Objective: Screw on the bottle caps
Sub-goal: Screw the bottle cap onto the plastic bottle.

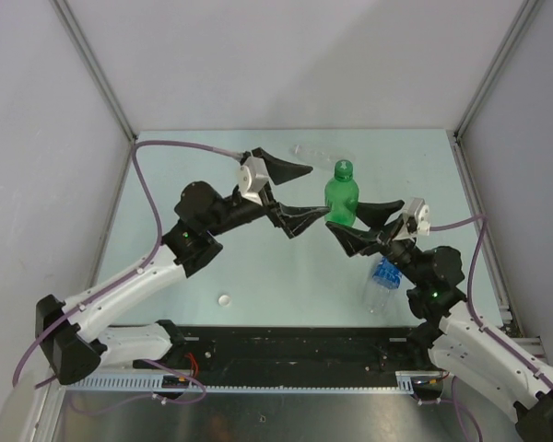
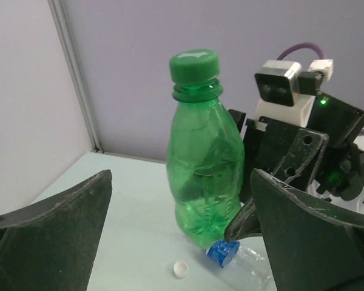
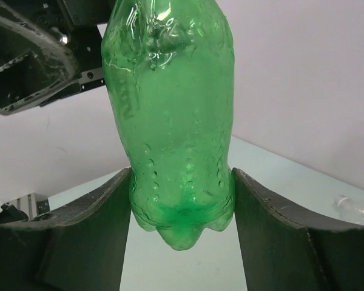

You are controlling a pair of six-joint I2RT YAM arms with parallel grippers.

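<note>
My right gripper (image 1: 343, 219) (image 3: 182, 194) is shut on the lower body of the translucent green bottle (image 1: 342, 195) (image 2: 203, 176) (image 3: 170, 121), holding it upright with its base off the table. A green cap (image 1: 345, 168) (image 2: 194, 65) sits on its neck. My left gripper (image 1: 319, 191) (image 2: 182, 182) stands wide open just left of the bottle, touching nothing. A clear bottle with a blue label (image 1: 384, 281) (image 2: 230, 254) lies on the table under the right arm. One white cap (image 1: 225, 299) (image 2: 181, 269) lies loose near the front.
A faint clear object, perhaps the unlabelled bottle (image 1: 300, 149) (image 3: 355, 209), lies near the back wall. Grey walls close in the pale table (image 1: 212, 267) on three sides. A black rail (image 1: 295, 345) runs along the near edge.
</note>
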